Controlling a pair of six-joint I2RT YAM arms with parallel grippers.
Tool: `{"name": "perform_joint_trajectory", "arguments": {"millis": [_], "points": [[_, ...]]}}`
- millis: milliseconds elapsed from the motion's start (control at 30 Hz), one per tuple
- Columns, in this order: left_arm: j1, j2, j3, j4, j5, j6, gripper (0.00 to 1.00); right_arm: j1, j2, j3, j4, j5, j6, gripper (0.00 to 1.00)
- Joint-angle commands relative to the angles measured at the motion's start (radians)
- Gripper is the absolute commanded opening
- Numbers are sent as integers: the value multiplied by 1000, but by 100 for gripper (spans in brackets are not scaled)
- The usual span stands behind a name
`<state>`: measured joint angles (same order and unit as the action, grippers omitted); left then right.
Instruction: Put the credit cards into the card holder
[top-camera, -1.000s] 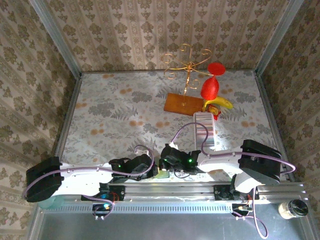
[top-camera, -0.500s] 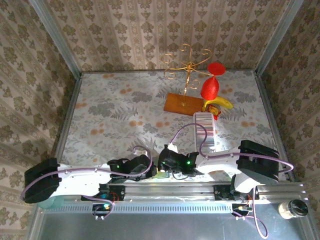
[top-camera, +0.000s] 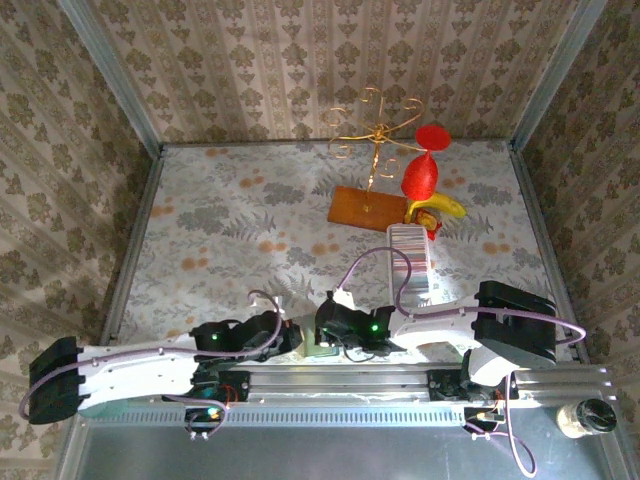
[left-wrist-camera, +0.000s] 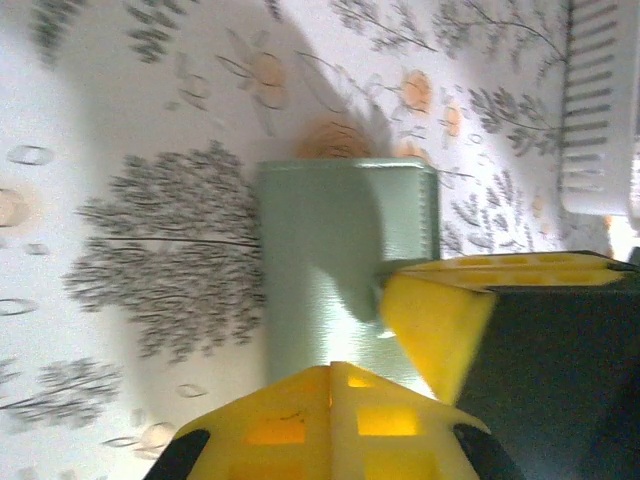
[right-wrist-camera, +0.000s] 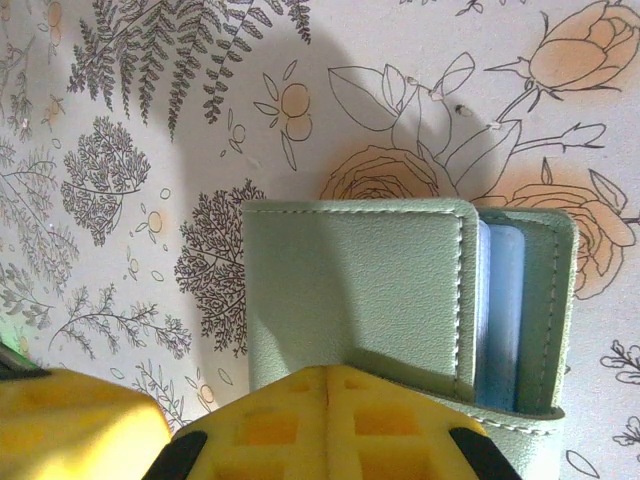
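The table (top-camera: 220, 230) wears a pale floral cloth and is boxed in by damask-papered walls (top-camera: 250, 70). At its near edge lies the folded card holder (right-wrist-camera: 360, 290). The right gripper (right-wrist-camera: 328, 372) has its yellow pads pressed together, tips over the card holder's middle. The left gripper (left-wrist-camera: 332, 370), also pressed together, draws away to the left. Only the right wrist view reveals bluish pockets peeking out. The left wrist view adds the white ribbed tray (left-wrist-camera: 600, 100) beyond the card holder. Farther off, the overhead view shows a wooden board (top-camera: 365, 208), a gold wire stand (top-camera: 375, 125) and a red-and-yellow toy (top-camera: 425, 180).
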<state>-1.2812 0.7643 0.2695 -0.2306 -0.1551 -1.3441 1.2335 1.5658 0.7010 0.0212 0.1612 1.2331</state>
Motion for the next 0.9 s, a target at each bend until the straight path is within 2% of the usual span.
{"name": "perform_joint_trajectory", "arguments": {"millis": [0, 133, 200, 267, 333, 367, 400, 433, 567, 633, 733, 867], "points": [[24, -72, 49, -212, -79, 4, 10, 20, 19, -6, -234, 19, -55, 6], [125, -128, 125, -344, -73, 125, 23, 14, -48, 52, -208, 75, -105, 23], [194, -120, 177, -382, -58, 216, 35, 2, -82, 78, -202, 97, -139, 35], [290, -88, 243, -412, -33, 330, 46, -16, -121, 112, -206, 104, -186, 39], [407, -41, 315, -429, 10, 447, 64, -40, -160, 140, -228, 108, -228, 46], [480, -17, 354, -440, 39, 504, 75, -54, -192, 147, -239, 109, -246, 52], [534, 0, 383, -430, 66, 561, 92, -69, -225, 148, -247, 109, -270, 57], [604, 17, 413, -419, 86, 622, 100, -91, -261, 145, -256, 115, -306, 61], [833, 75, 494, -338, 116, 778, 100, -212, -446, 84, -264, 177, -456, 65], [938, 116, 527, -310, 116, 830, 100, -274, -549, 43, -234, 230, -550, 70], [1044, 151, 539, -254, 27, 864, 100, -335, -707, -40, -143, 331, -783, 77], [1103, 153, 461, -71, -169, 951, 100, -447, -869, -171, -11, 438, -1090, 81]]}}
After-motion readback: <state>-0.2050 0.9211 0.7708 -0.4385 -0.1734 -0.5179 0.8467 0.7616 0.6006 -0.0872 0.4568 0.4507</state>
